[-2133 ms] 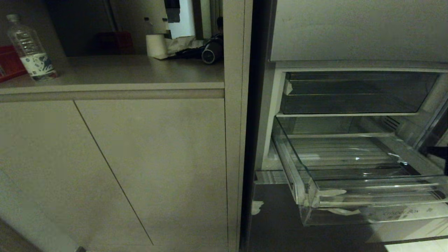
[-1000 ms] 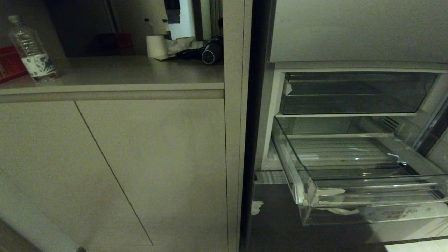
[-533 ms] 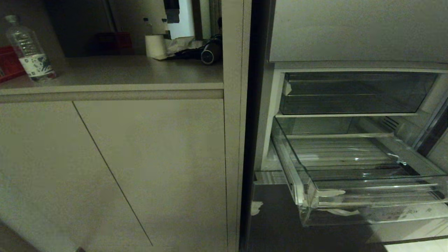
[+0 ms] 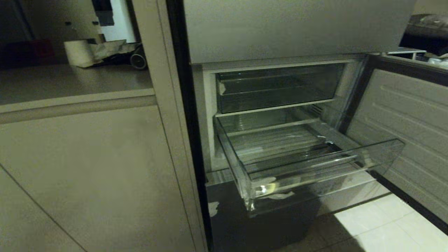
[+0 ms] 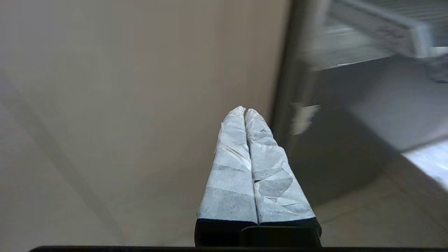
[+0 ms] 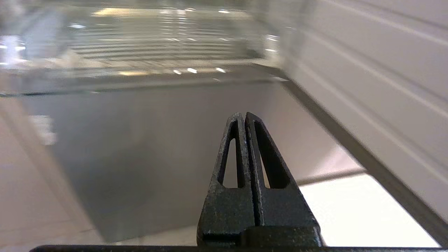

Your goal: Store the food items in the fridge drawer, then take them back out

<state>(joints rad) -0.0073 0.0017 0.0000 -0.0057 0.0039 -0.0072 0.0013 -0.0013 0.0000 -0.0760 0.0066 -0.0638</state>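
The fridge drawer (image 4: 315, 164), a wide clear bin with a ribbed floor, stands pulled out of the open fridge in the head view; nothing lies in it. It shows blurred in the right wrist view too, the fridge drawer (image 6: 140, 73) above and beyond my right gripper (image 6: 244, 115), whose black fingers are shut with nothing between them. My left gripper (image 5: 244, 110) has white-wrapped fingers pressed together, empty, low before the beige cabinet front. The food items are out of view. Neither arm shows in the head view.
A shallower clear bin (image 4: 276, 89) sits above the drawer. The open fridge door (image 4: 402, 115) stands at the right. The beige cabinet (image 4: 87, 168) and its counter (image 4: 70, 84), with a paper roll (image 4: 78, 52), are at the left. Pale floor tiles (image 4: 371, 224) lie below.
The whole head view has swung to the right: the fridge now sits mid-picture, the door is in sight and the water bottle has left the view. The drawer stays pulled out.
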